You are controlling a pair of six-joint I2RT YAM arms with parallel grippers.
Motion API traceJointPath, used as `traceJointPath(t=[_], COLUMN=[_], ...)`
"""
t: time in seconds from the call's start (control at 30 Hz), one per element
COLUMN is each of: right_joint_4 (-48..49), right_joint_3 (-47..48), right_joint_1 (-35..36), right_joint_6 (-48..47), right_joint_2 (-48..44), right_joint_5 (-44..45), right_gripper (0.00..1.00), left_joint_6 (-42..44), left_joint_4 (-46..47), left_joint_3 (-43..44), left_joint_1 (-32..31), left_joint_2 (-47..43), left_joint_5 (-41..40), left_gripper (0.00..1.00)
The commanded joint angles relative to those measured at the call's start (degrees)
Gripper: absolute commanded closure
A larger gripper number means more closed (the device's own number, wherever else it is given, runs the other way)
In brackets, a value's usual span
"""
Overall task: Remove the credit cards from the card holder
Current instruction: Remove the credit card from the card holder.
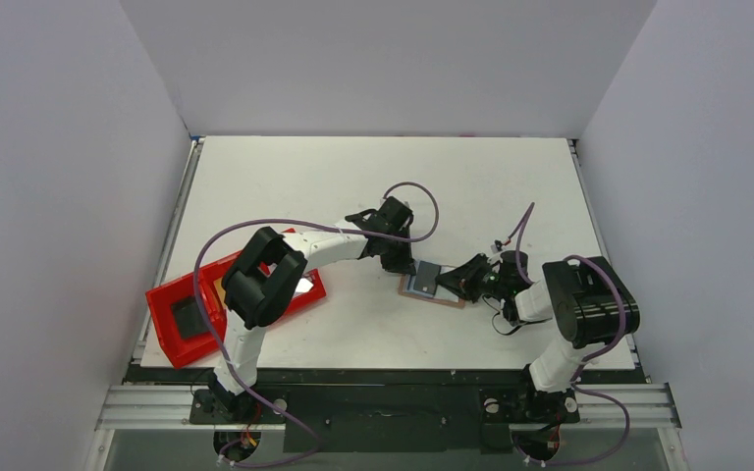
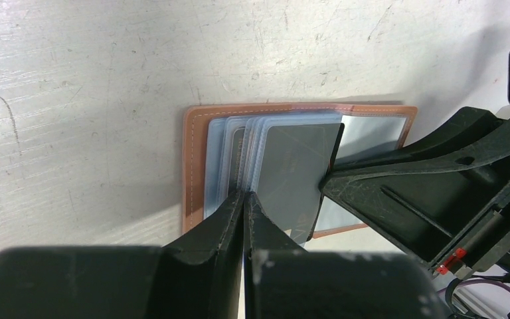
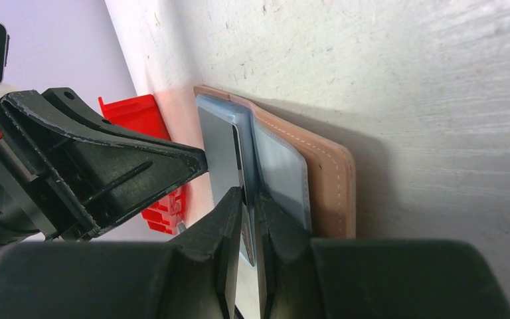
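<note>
The open card holder (image 1: 432, 286) lies flat on the table (image 1: 353, 177) between both arms, where the left gripper (image 2: 244, 197), fingers fully closed on the edge of its sleeves, seems to pin them while the right gripper (image 3: 249, 199), nearly closed, pinches 1 credit card (image 2: 295, 169) to draw it out.

White surface (image 1: 334, 186), plain grey walls (image 1: 383, 59)
Under the left end effector (image 1: 414, 267) the surface is scuffed and scratched; walls rise beyond it and to both sides.
</note>
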Motion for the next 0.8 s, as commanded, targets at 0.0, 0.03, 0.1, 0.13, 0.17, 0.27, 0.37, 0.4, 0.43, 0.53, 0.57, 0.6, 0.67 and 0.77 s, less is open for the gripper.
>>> traceJointPath(t=[0.0, 0.03, 0.1, 0.13, 0.17, 0.27, 0.37, 0.4, 0.43, 0.53, 0.57, 0.6, 0.67, 0.77], right_joint_4=[-0.3, -0.9, -1.0, -1.1, -1.1, -1.2, -1.0, -1.0, -1.0, -0.8, -0.7, -0.8, -2.1, -5.5], right_joint_3=[-0.2, -0.3, -0.3, -0.2, -0.2, 0.2, 0.2, 0.2, 0.3, 0.6, 0.7, 0.7, 0.7, 0.9], right_joint_1=[-0.7, -0.8, -0.8, -0.8, -0.7, -0.6, -0.5, -0.5, -0.5, -0.1, 0.0, -0.1, -0.2, -1.2], right_joint_6=[-3.0, -3.1, -3.3, -3.3, -3.3, -3.5, -3.5, -3.4, -3.4, -3.2, -3.0, -3.1, -3.6, -6.1], right_joint_2=[-2.4, -2.6, -2.8, -2.8, -2.7, -2.5, -2.3, -2.2, -2.3, -2.1, -2.2, -2.3, -3.0, -4.4], right_joint_5=[0.0, 0.1, 0.2, 0.2, 0.1, 0.0, 0.0, 0.0, 0.0, 0.0, 0.0, 0.0, 0.2, 0.8], right_gripper=[0.9, 0.91, 0.91, 0.92, 0.93, 0.94, 0.96, 0.96, 0.96, 0.96, 0.96, 0.96, 0.99, 1.0], left_joint_6=[1.2, 1.1, 1.2, 1.2, 1.2, 1.1, 1.2, 1.2, 1.2, 1.2, 1.2, 1.2, 0.9, 0.4], left_joint_4=[-7.3, -7.2, -7.2, -7.1, -6.9, -6.9, -6.7, -6.7, -6.8, -6.8, -6.9, -7.0, -7.1, -6.9], left_joint_3=[-4.1, -4.1, -4.1, -4.1, -4.1, -4.0, -4.0, -4.0, -4.0, -3.8, -3.8, -3.9, -4.1, -4.8], left_joint_1=[-0.3, -0.3, -0.3, -0.3, -0.3, -0.3, -0.4, -0.4, -0.4, -0.4, -0.5, -0.4, -0.3, 0.2], left_joint_2=[4.7, 4.7, 4.7, 4.7, 4.7, 4.9, 4.9, 4.9, 5.0, 5.1, 5.1, 5.1, 5.0, 4.8], left_joint_5=[-4.1, -4.1, -4.1, -4.1, -4.1, -3.9, -3.9, -3.8, -3.8, -3.8, -3.8, -3.9, -4.0, -4.0], left_gripper=[1.0, 1.0, 1.0, 1.0, 1.0, 1.0, 1.0, 1.0, 1.0, 1.0, 1.0, 1.0, 1.0, 1.0])
